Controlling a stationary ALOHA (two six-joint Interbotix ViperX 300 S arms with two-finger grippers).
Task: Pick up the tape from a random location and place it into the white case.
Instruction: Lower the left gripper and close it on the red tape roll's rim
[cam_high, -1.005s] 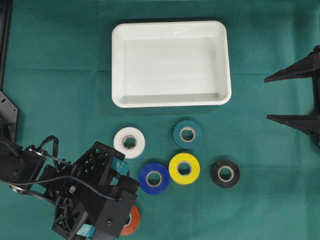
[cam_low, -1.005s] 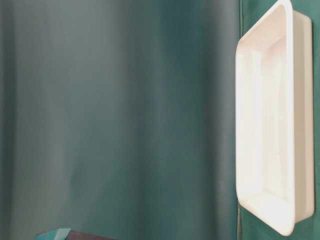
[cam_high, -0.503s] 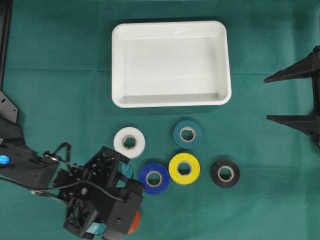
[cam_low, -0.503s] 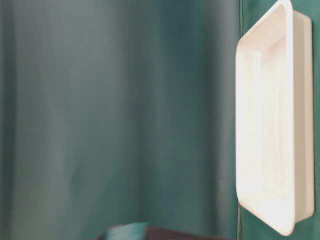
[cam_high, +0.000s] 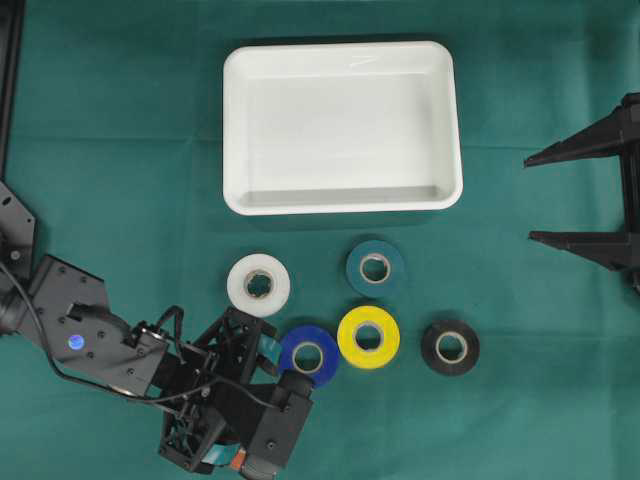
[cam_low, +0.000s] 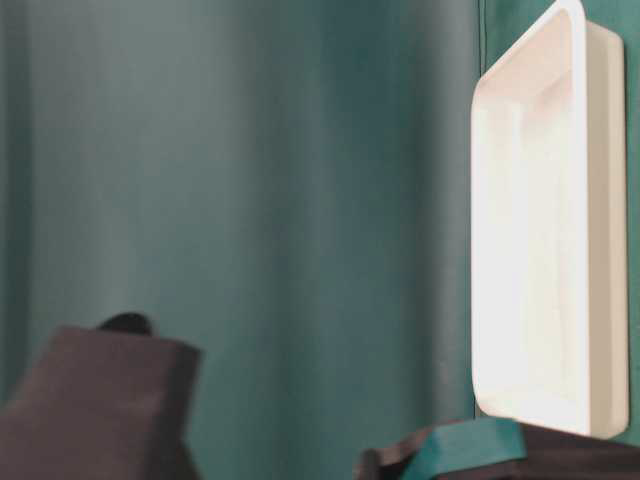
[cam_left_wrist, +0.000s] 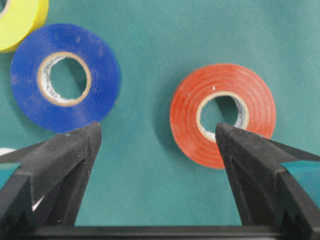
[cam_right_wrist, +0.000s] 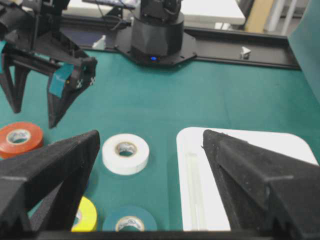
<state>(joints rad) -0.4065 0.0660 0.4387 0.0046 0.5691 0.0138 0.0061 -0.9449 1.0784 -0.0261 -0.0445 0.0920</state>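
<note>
The white case (cam_high: 232, 130) lies empty at the back middle of the green cloth. Several tape rolls lie in front of it: white (cam_high: 240, 285), teal (cam_high: 392, 262), blue (cam_high: 328, 362), yellow (cam_high: 387, 338) and black (cam_high: 468, 347). An orange roll (cam_left_wrist: 185, 115) lies flat under my left gripper (cam_high: 240, 400), which hides it in the overhead view. My left gripper (cam_left_wrist: 157, 129) is open and holds nothing. Its right finger overlaps the orange roll's near edge. The blue roll (cam_left_wrist: 105, 75) lies ahead to the left. My right gripper (cam_high: 532, 198) stands open and empty at the right edge.
The right wrist view shows the case rim (cam_right_wrist: 182, 175), the white roll (cam_right_wrist: 125, 160), the orange roll (cam_right_wrist: 7, 140) and the other arm's base (cam_right_wrist: 155, 30) at the table's far edge. In the table-level view the case (cam_low: 600, 200) appears behind dark gripper parts (cam_low: 100, 400).
My left arm has come down toward the table, so its gripper now covers the orange roll from above. The right gripper, the rolls and the case have not moved.
</note>
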